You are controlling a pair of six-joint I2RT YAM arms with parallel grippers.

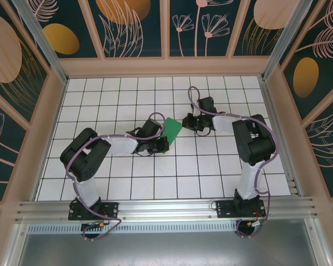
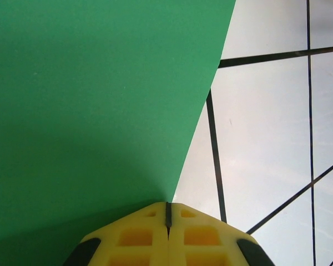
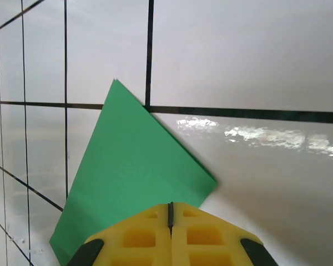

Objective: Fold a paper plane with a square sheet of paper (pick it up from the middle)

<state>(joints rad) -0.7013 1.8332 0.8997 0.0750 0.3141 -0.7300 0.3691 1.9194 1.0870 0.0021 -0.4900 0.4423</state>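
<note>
The square sheet of paper (image 1: 171, 129) is bright green and lies folded between my two grippers on the middle of the white grid table. My left gripper (image 1: 165, 142) is shut on its near left end. In the left wrist view the sheet (image 2: 94, 111) spreads up and left from the closed yellow fingertips (image 2: 168, 206). My right gripper (image 1: 185, 122) is shut and empty at the far right end. In the right wrist view the sheet (image 3: 127, 172) runs away from the closed fingertips (image 3: 170, 206), and a doubled layer shows along its right edge.
The white grid table (image 1: 127, 183) is ringed by a raised wooden rim (image 1: 166, 66) and patterned walls. Both arm bases stand on the metal rail (image 1: 166, 209) at the near edge.
</note>
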